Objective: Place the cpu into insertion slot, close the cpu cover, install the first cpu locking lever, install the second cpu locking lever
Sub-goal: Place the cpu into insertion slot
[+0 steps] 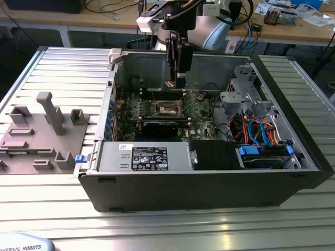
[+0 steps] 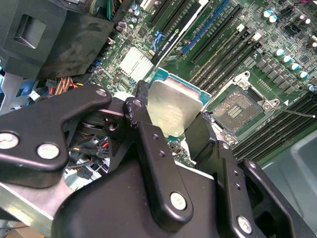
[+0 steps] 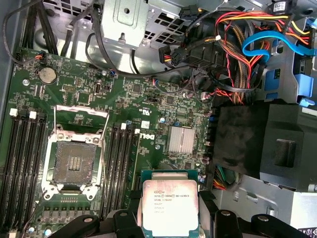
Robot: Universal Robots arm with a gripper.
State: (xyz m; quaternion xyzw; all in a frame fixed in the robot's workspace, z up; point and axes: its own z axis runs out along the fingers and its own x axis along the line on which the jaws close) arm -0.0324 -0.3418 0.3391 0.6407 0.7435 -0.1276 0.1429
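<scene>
- Judged step: the first, placing the cpu [image 3: 170,207]. The pincer [image 2: 171,116] was clenched on its edges.
- The insertion slot [image 3: 74,163] lay open and empty mid-board. The chip hung above the green circuit board [image 3: 158,99], beside the slot, not over it.
- Seating it would likely call for squaring chip to rim.
- The exterior view gave its height inside the computer case [image 1: 209,178]; the first wrist view gave the sideways offset.
</scene>
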